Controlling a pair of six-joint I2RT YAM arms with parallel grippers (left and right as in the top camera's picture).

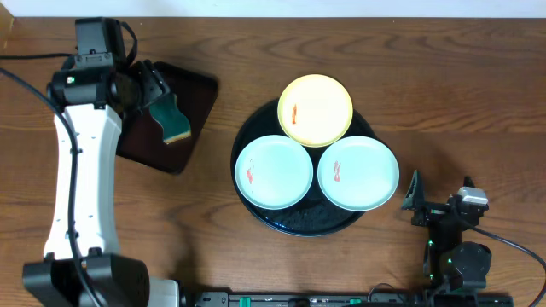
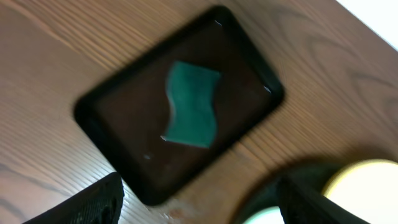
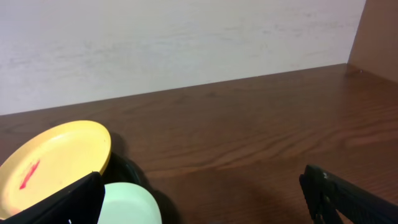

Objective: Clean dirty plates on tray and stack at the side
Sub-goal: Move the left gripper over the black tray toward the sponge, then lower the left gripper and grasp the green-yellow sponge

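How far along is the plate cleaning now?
Done: nothing yet; the pale yellow round plate and both pale mint round plates sit on the round glossy black tray, each with a red smear. In hand: the open left gripper hovers over the green sponge on the rectangular dark tray. Left: wiping and stacking all three.

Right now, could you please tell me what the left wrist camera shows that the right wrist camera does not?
Only the left wrist view shows the green sponge lying on the small rectangular tray. Only the right wrist view shows the red smear on the yellow plate. Both show the table, part of the yellow plate and the rim of the round black tray.
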